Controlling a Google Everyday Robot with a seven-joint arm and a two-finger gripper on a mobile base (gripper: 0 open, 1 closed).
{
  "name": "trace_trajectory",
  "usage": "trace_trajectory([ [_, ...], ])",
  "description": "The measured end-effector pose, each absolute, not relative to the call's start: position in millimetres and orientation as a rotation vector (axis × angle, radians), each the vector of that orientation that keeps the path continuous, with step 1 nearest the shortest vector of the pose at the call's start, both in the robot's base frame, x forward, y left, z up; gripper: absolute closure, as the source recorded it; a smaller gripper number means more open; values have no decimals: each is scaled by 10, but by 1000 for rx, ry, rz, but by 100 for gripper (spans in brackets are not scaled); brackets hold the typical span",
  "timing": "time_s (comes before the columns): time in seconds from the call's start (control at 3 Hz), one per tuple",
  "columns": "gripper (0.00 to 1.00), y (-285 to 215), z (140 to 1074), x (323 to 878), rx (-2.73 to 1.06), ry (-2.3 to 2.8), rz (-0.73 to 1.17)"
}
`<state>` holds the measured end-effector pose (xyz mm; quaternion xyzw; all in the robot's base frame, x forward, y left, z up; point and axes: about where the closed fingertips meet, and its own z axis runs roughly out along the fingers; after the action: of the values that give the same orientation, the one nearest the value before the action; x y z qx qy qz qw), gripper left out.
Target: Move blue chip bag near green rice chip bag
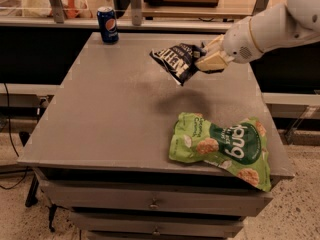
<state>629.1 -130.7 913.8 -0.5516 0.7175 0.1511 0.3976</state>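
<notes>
tool [204,59] clenched on blue chip bag [176,62], aloft over counter [110,114], 1 o'clock part | green rice chip bag [225,146] flat at 5 o'clock, well apart | Pepsi can [107,25] at 11 o'clock corner

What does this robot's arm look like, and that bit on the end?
The arm is smooth, rounded and white, with a thin yellow ring at the wrist. Its tool, above the table's far side, has blocky beige fingers.
</notes>
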Motion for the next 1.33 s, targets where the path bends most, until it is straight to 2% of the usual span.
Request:
trace_trajectory([
  [1.0, 100, -1670, 8987, 5662, -1256, 1981, 330],
  [1.33, 83, -1737, 9027, 5581, -1223, 2009, 307],
])
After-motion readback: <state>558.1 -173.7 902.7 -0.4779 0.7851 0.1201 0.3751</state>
